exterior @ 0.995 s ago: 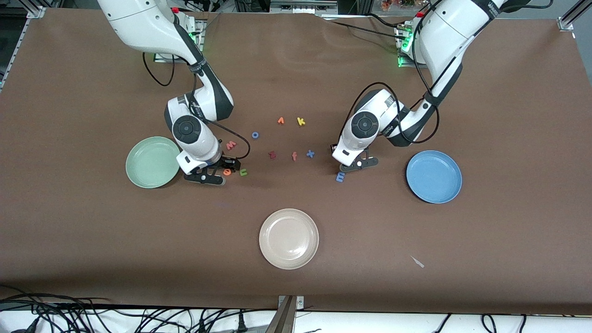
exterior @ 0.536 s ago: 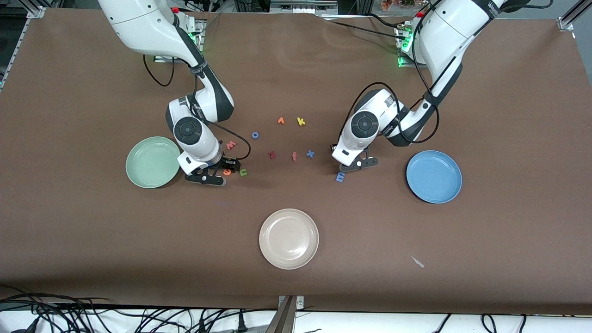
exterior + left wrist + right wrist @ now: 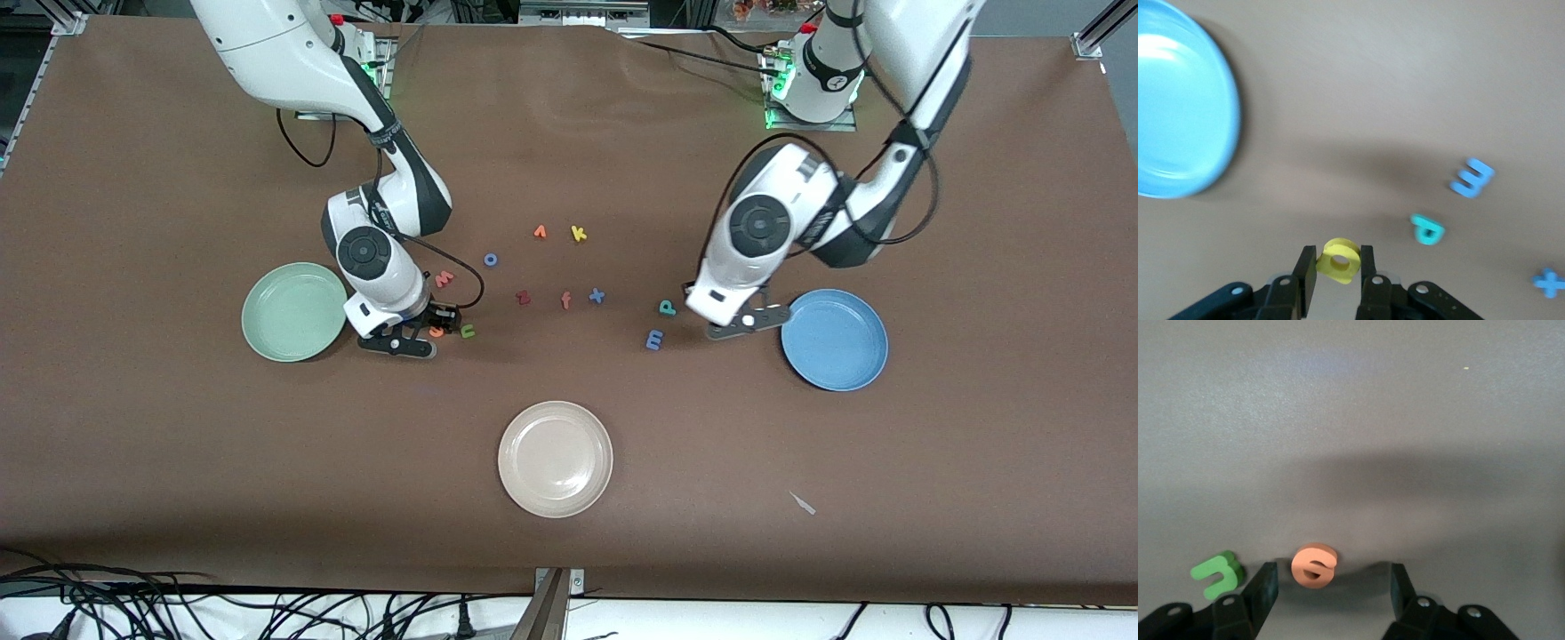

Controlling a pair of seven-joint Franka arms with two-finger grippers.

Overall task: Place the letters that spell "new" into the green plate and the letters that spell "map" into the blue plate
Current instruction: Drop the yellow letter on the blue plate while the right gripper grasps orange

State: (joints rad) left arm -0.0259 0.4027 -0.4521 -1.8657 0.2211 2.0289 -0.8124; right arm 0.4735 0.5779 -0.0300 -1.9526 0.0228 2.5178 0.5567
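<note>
Change since earlier: left arm has swung from beside the blue m toward the blue plate, uncovering the teal p; right arm has barely shifted.
Yellow a (image 3: 1339, 261): clamped between the left gripper's fingers, lifted off the table.
Left gripper (image 3: 745, 324): clenched on the yellow a, over the table just beside the blue plate's rim.
Blue plate (image 3: 834, 340): holds no letters yet; it lies toward the left arm's end from the held letter, so the carry runs that way.
Blue m (image 3: 655, 339): on the table, nearer the front camera than the teal p (image 3: 667, 308); both wait beside the left gripper.
Orange e (image 3: 1314, 565): flat on the table, between the right gripper's parted fingers but off-centre, closer to one pad.
Right gripper (image 3: 414, 337): low at the table, jaws apart around the orange e, not yet pinching it.
Green n (image 3: 468, 332): just beside the e, outside the jaws.
Salmon w (image 3: 444, 279): farther from the camera than the e.
Green plate (image 3: 294, 311): no letters in it, beside the right gripper.
</note>
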